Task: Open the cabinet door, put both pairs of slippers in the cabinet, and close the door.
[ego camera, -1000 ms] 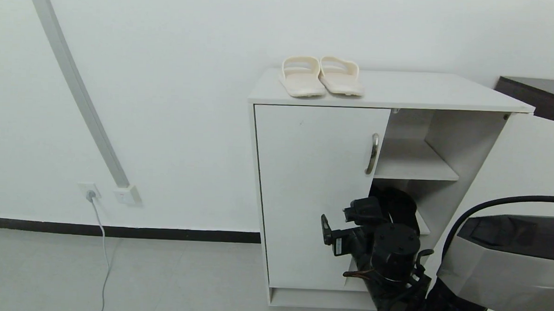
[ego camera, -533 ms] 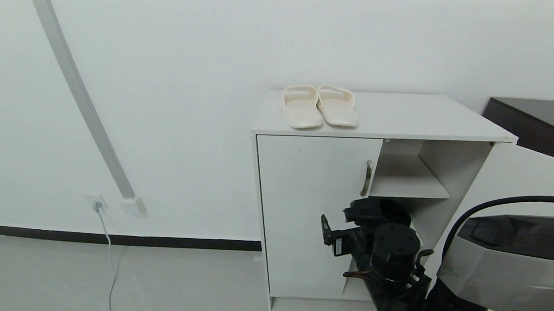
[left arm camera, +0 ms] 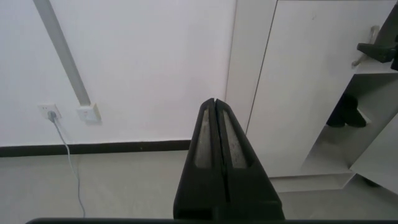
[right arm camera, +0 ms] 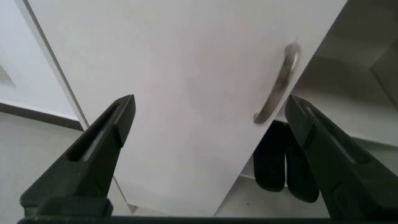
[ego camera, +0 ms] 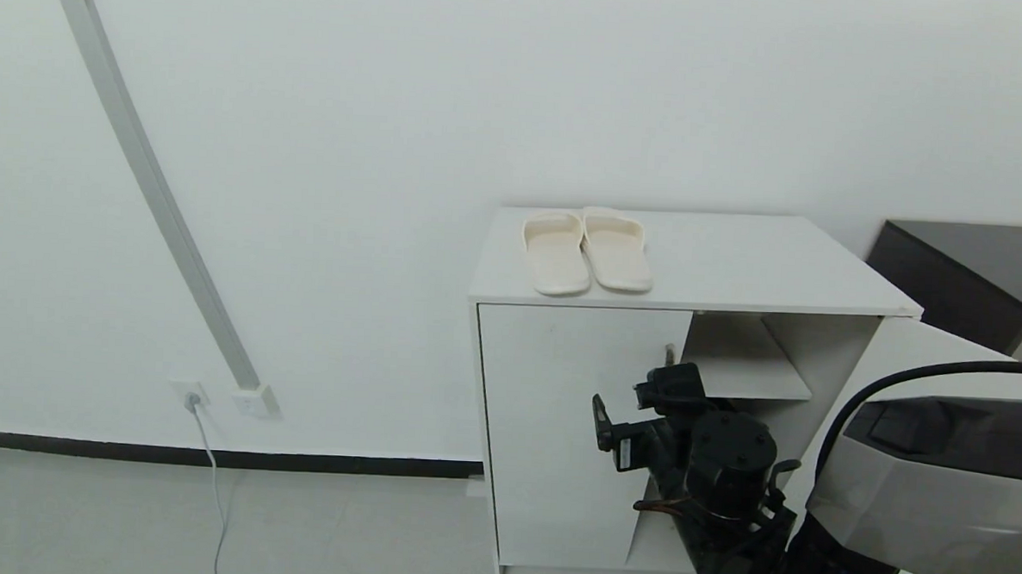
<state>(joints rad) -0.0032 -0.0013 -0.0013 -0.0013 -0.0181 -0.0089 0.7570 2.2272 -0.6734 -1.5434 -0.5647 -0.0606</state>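
Right tool [right arm camera: 210, 106] spread, facing closed left door [right arm camera: 186, 74]; left tool [left arm camera: 215, 112] pressed together. Cream slippers [ego camera: 587, 253] on cabinet top [ego camera: 736, 262], above-left of right tool, lengthwise front-to-back; right arm nearer. Black pair [right arm camera: 273, 165] seemingly inside.

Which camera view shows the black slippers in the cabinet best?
The right wrist view: the black slippers lie side by side on a low shelf, large, below the door handle. The left wrist view shows the pair as a small dark shape. In the head view the right arm covers that shelf.

Right end effector [right arm camera: 209, 104] spread wide before door handle [right arm camera: 278, 84]; black slippers [right arm camera: 283, 165] inside
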